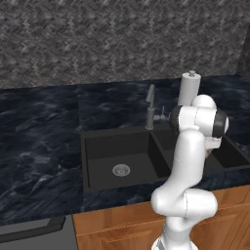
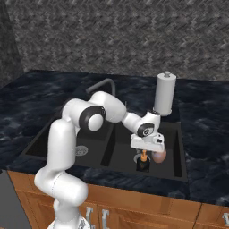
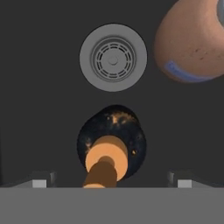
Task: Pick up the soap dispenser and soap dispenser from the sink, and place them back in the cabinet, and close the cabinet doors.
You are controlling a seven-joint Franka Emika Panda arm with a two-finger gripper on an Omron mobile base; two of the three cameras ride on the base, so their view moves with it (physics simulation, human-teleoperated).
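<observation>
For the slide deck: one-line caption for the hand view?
Open gripper hovers over black soap dispenser with tan pump, near round steel drain and peach-orange dispenser.

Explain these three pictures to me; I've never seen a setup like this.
A white robot arm stands at a dark kitchen counter. Two pictures come from cameras behind it, to its left and right; the third looks down from its hand. The gripper, fingers spread open and holding nothing, hangs over the black sink's right basin. Below it stand a black soap dispenser with a tan pump and a peach-orange one, near a round drain. A faucet and a paper-towel roll stand behind.
</observation>
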